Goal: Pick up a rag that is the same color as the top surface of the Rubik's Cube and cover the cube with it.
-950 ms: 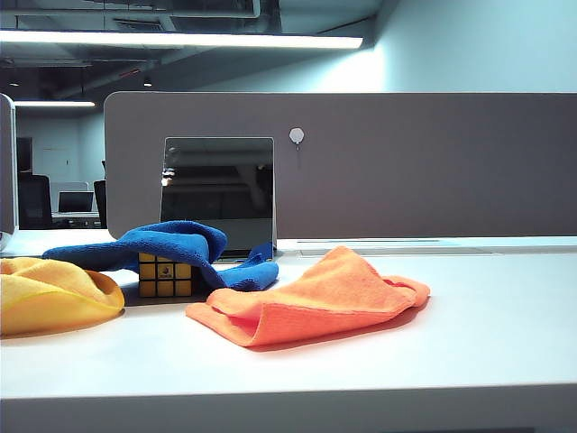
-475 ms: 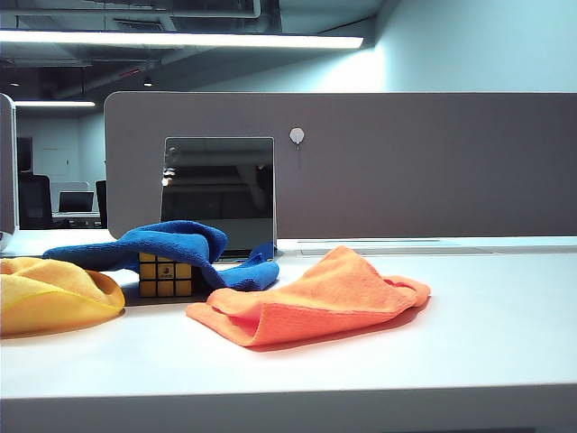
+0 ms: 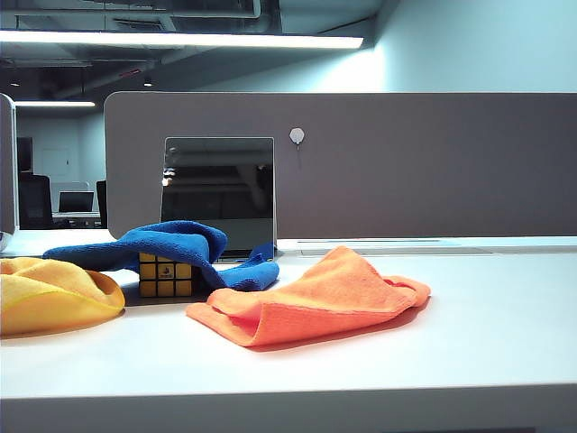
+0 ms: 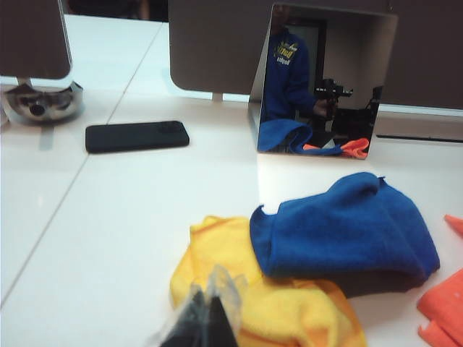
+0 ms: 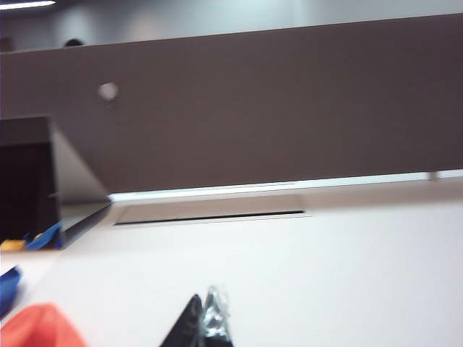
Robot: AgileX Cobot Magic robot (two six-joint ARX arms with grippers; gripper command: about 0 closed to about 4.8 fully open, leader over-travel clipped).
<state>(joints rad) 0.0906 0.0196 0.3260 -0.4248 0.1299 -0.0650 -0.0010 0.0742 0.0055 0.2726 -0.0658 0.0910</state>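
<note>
Since the exterior view shows nothing moved over the last second, the blue rag (image 3: 171, 245) lies draped over the Rubik's Cube (image 3: 165, 275) at middle left, yellow front uncovered; left gripper (image 4: 206, 318) and right gripper (image 5: 202, 322) are closed, empty, so covering looks nearly done.

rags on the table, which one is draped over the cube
The blue rag: it lies over the Rubik's Cube. The yellow rag and orange rag lie beside it.

Little of the robot shows. The left gripper (image 4: 206, 318) appears only as two dark, tapering fingertips (image 4: 192, 322) pressed together, one wrapped in a glossy, clear film. The right gripper (image 5: 204, 322) looks alike: a black pointed tip beside a shiny, crinkled, silvery one, blurred at the frame edge.
</note>
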